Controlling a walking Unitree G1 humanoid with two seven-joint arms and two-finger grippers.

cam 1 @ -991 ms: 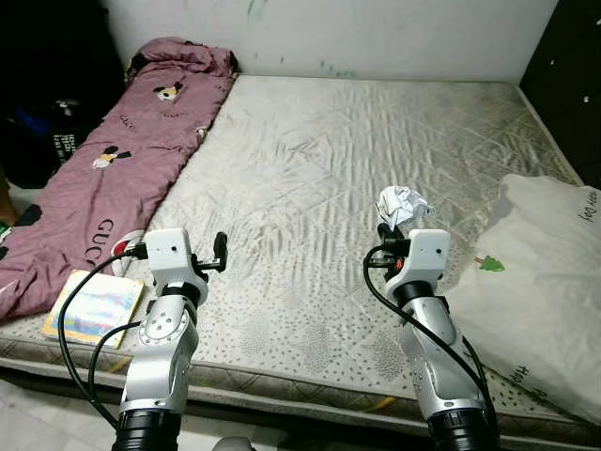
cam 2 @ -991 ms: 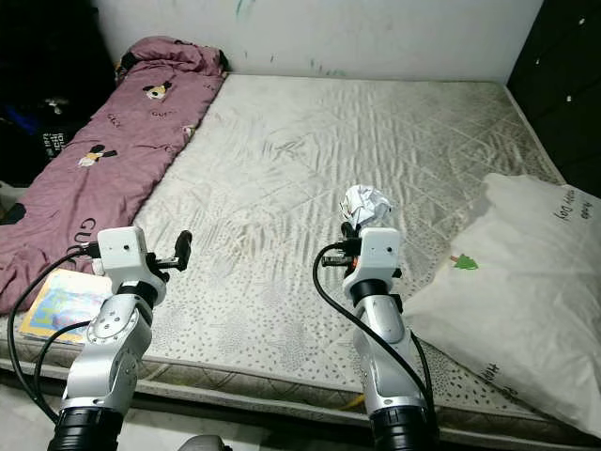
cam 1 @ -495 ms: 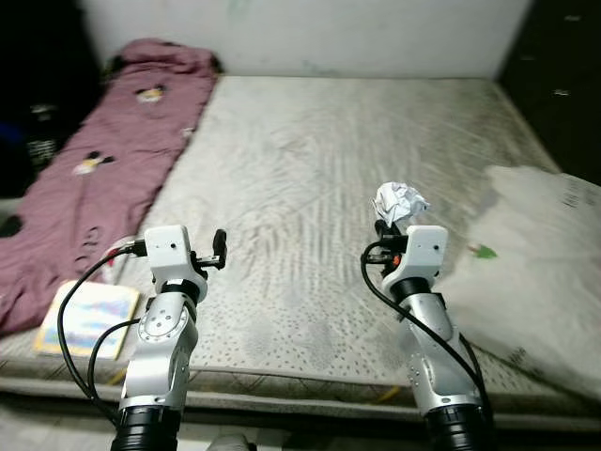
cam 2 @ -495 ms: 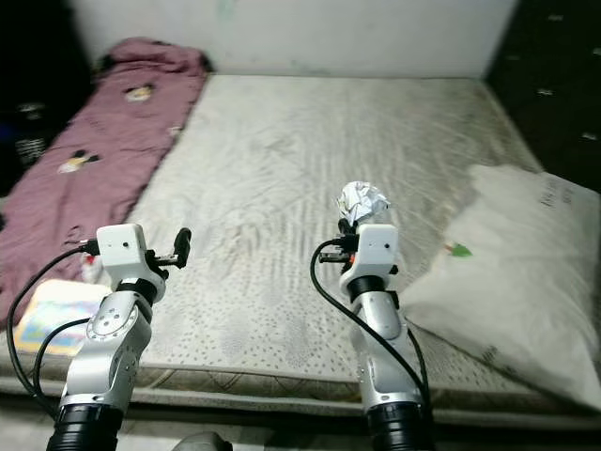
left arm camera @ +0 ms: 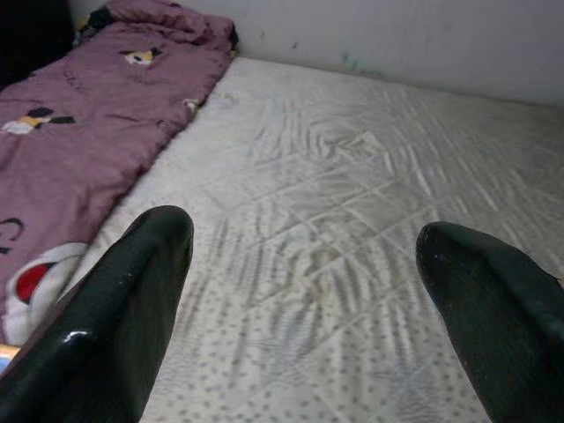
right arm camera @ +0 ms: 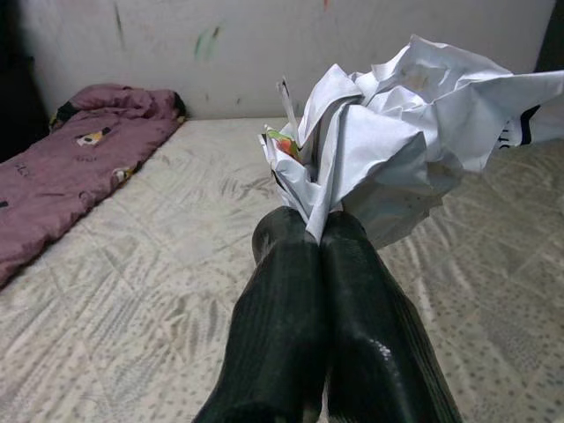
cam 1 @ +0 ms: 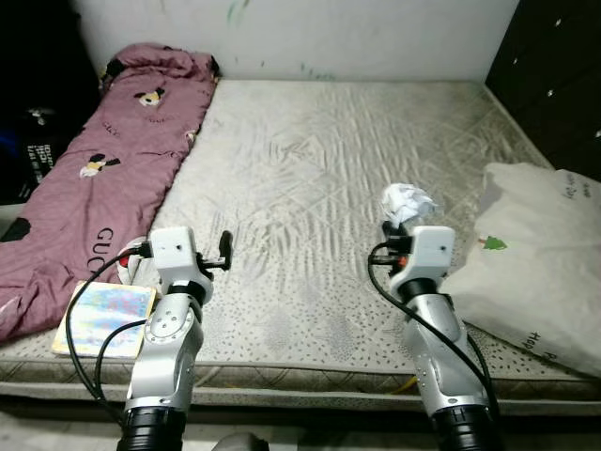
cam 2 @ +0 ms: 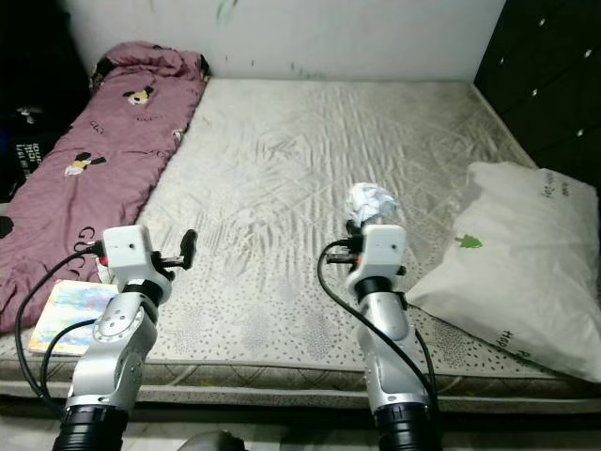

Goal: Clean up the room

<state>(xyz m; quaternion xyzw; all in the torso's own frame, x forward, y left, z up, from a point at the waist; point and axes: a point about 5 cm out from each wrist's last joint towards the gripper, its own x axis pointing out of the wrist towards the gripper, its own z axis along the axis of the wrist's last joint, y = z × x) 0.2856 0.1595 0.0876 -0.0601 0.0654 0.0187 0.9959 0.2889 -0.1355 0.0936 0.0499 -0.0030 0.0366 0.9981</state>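
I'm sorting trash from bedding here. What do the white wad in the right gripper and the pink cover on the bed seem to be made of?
The crumpled wad looks like thin matte paper: sharp creases, stiff folds, a bit of print. The right gripper pinches it. The pink blanket looks like soft woven or fleecy fabric with printed cartoon figures and lettering; it drapes in rounded folds. The exact fibre can't be told.

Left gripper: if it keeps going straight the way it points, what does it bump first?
Probably the mattress. The open left gripper aims forward and slightly down over it, with nothing between; depth is hard to judge.
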